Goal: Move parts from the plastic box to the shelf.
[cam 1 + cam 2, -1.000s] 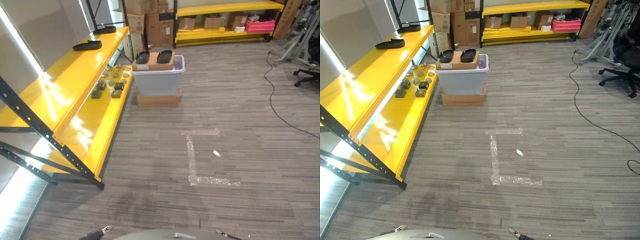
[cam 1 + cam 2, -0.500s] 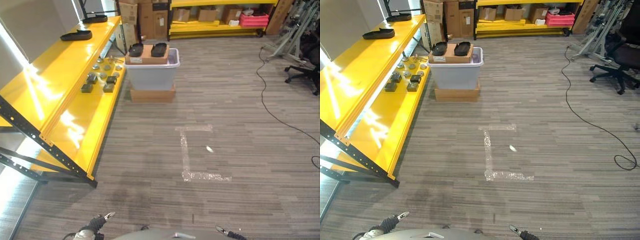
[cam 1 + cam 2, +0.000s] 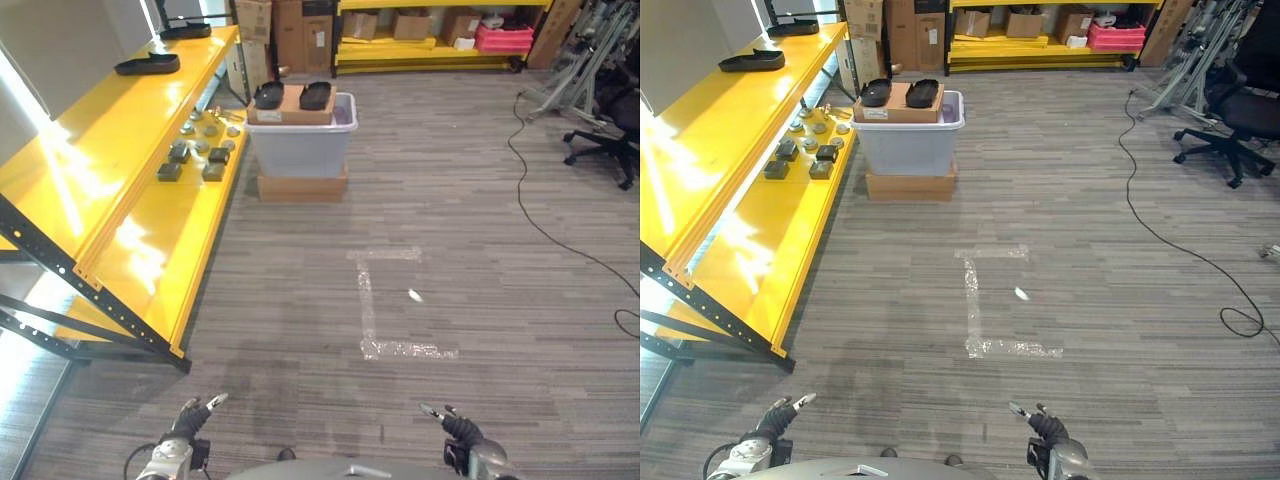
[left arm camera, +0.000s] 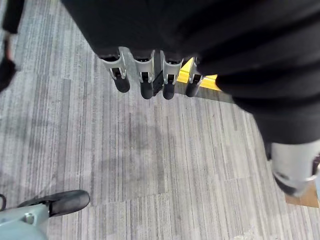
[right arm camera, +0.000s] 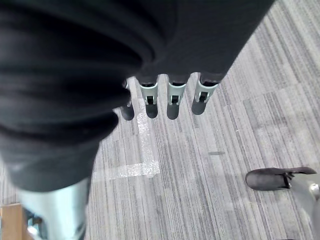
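- Meanwhile, from the left eye: the whole scene has shifted since a second ago, so the camera has moved, not the goods. Both hands, the left hand [image 3: 190, 421] and the right hand [image 3: 456, 430], have come up into the lower edge. The plastic box [image 3: 300, 146] stands well ahead beside the yellow shelf [image 3: 150, 250].
- From the right eye: dark parts [image 3: 899, 92] rest on a cardboard carton [image 3: 902, 106] atop the box; smaller parts [image 3: 795, 160] already sit on the shelf. The carton's label is too small to read.
- Left wrist: fingers [image 4: 143, 85] hang relaxed, holding nothing.
- Right wrist: fingers [image 5: 172, 103] likewise slack and empty. Judged so, pickup has not begun.
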### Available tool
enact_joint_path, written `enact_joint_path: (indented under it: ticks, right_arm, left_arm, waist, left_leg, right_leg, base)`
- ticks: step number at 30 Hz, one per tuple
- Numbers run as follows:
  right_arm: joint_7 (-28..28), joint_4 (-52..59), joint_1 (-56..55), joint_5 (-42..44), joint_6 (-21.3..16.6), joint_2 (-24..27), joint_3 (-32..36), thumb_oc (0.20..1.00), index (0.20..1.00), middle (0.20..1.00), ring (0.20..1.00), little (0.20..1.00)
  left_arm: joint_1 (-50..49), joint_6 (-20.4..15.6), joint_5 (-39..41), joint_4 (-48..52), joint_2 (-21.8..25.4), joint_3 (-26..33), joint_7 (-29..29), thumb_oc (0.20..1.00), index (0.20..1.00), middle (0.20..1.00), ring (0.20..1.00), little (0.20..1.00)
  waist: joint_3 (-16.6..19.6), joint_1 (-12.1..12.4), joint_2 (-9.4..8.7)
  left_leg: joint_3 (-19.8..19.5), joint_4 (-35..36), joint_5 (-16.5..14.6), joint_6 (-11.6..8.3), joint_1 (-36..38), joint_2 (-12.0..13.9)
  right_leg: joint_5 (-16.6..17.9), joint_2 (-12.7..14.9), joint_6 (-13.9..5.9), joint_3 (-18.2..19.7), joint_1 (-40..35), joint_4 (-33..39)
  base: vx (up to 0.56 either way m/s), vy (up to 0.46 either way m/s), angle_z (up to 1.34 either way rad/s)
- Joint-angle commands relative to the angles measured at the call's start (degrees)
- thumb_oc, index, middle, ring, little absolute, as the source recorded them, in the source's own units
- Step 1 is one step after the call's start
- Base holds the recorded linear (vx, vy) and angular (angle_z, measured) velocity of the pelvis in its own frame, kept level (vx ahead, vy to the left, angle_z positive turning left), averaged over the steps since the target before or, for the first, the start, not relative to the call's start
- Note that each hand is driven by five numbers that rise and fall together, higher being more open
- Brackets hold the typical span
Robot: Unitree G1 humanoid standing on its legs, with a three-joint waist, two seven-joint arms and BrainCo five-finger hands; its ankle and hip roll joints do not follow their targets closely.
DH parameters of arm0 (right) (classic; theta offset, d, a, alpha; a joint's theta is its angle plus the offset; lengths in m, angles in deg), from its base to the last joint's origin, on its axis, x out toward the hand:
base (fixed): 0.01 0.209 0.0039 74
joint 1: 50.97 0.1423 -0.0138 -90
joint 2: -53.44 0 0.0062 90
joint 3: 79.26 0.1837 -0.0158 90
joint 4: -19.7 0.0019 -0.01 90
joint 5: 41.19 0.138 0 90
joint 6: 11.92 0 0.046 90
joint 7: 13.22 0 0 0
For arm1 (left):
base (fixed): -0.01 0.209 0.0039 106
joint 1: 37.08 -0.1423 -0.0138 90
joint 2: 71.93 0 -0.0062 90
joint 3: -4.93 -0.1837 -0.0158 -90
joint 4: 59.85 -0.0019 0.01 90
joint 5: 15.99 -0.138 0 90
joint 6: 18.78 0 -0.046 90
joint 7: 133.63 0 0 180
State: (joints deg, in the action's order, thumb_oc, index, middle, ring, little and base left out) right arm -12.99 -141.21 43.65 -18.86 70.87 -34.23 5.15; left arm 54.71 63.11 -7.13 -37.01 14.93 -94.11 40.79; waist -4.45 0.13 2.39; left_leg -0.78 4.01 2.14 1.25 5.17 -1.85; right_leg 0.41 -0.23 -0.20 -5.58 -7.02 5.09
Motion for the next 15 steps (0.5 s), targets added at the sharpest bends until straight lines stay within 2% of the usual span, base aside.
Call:
enact_joint_path:
  ticks: [1, 8, 11, 12, 15]
  right_arm:
    - [0.1, 0.8, -0.2, 0.6, -0.9, -0.5, -1.7, 1.0, 1.0, 1.0, 1.0, 1.0]
    - [-0.7, 0.0, 0.3, 1.1, -1.3, -0.6, -1.0, 1.0, 1.0, 1.0, 1.0, 1.0]
    - [0.1, -0.6, 0.6, 4.5, -1.0, -1.4, 0.5, 1.0, 1.0, 1.0, 1.0, 1.0]
    - [0.0, -1.7, 0.9, 5.1, -1.0, -1.7, 1.1, 1.0, 1.0, 1.0, 1.0, 1.0]
    - [0.1, -2.5, 1.0, 5.0, -0.7, -2.0, 1.3, 1.0, 1.0, 1.0, 1.0, 1.0]
  left_arm:
    - [3.4, -1.5, 0.8, -4.6, 0.8, 0.8, -1.0, 1.0, 1.0, 1.0, 1.0, 1.0]
    - [3.1, -1.2, 1.0, -6.4, 0.3, 0.9, -0.9, 1.0, 1.0, 1.0, 1.0, 1.0]
    - [2.8, -0.6, 0.5, -8.1, 0.4, 1.4, -0.8, 1.0, 1.0, 1.0, 1.0, 1.0]
    - [2.8, -0.3, 0.8, -8.8, 0.4, 1.9, -0.8, 1.0, 1.0, 1.0, 1.0, 1.0]
    - [2.8, -0.1, 1.2, -9.3, 0.7, 2.5, -0.6, 1.0, 1.0, 1.0, 1.0, 1.0]
  waist:
    - [2.1, 0.6, -2.49]
    - [1.6, 0.5, -2.63]
    - [1.2, 0.4, -2.6]
    - [0.8, 0.3, -2.48]
    - [0.1, 0.2, -2.4]
  left_leg:
    - [-4.9, -0.5, -3.9, -2.22, -1.1, 1.5]
    - [-4.4, -2.6, -5.4, -1.14, -1.9, 0.6]
    - [-3.6, -3.5, -6.2, -0.25, -2.1, 0.3]
    - [-3.1, -4.0, -6.7, 0.46, -2.1, 0.1]
    - [-2.9, -4.4, -7.1, 1.0, -2.0, -0.1]
  right_leg:
    - [-3.7, 5.3, -6.44, 0.4, -1.0, -0.8]
    - [-4.2, 6.3, -6.99, 1.3, 0.6, -4.1]
    - [-4.5, 6.6, -7.63, 2.7, 2.7, -7.7]
    - [-4.7, 6.6, -8.26, 3.7, 4.6, -11.2]
    - [-4.3, 6.6, -9.02, 4.3, 6.4, -14.6]
  base:
    - [0.02, 0.041, 0.0]
    - [0.02, 0.067, 0.0]
    - [0.04, 0.121, -0.09]
    - [0.05, 0.151, -0.3]
    - [0.03, 0.086, -0.3]
